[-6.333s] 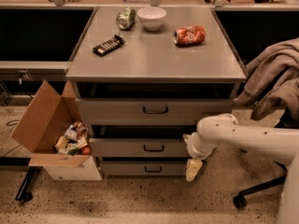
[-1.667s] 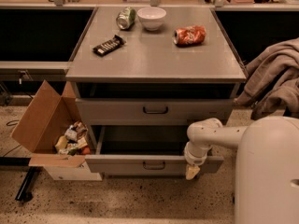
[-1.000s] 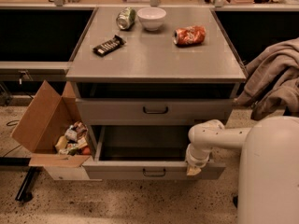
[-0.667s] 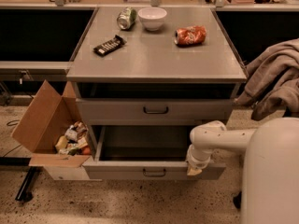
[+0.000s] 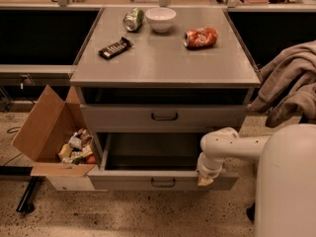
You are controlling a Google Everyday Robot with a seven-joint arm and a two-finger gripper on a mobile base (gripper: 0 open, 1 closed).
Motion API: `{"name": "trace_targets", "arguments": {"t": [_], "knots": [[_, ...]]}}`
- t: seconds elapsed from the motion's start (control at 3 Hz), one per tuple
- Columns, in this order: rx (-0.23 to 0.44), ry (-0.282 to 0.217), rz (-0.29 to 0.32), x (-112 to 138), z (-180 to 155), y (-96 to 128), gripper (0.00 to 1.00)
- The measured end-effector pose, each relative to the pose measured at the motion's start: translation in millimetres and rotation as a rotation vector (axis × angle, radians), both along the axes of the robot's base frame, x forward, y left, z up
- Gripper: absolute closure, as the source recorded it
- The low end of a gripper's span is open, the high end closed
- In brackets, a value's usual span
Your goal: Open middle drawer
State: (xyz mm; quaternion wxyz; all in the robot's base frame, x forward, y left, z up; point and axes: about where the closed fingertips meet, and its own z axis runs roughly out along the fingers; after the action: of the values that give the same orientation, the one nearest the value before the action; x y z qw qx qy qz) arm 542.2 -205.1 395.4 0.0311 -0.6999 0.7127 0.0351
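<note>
1. Middle drawer (image 5: pixel 123 180): grey metal, standing well out from the cabinet under the desk (image 5: pixel 163 65). Its dark interior is open to view and looks empty as far as I can see. The loop handle (image 5: pixel 163 182) sits at the centre of the front.
2. Gripper (image 5: pixel 205 179): at the upper edge of that drawer's front, right of the handle and near the right corner, with the arm reaching in from the right. I cannot tell whether it is open or closed, or whether it grips the edge.
3. Upper drawer (image 5: pixel 207 116): closed, flush.
4. Lowest drawer: hidden beneath the extended one.
5. Desk top: green can (image 5: pixel 133 19), white bowl (image 5: pixel 160 19), orange can (image 5: pixel 201 37), dark bar (image 5: pixel 115 48).
6. Cardboard box (image 5: pixel 39 127): on the floor, just beside the drawer's left corner.
7. Task status: I judge the opening essentially done. What remains is to clear the arm away.
</note>
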Motion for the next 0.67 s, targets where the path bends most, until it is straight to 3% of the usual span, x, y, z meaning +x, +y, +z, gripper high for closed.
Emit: {"name": "trace_targets", "arguments": {"t": [0.67], "knots": [[0.0,0.0,0.0,-0.2,-0.1,0.0,0.0]]}}
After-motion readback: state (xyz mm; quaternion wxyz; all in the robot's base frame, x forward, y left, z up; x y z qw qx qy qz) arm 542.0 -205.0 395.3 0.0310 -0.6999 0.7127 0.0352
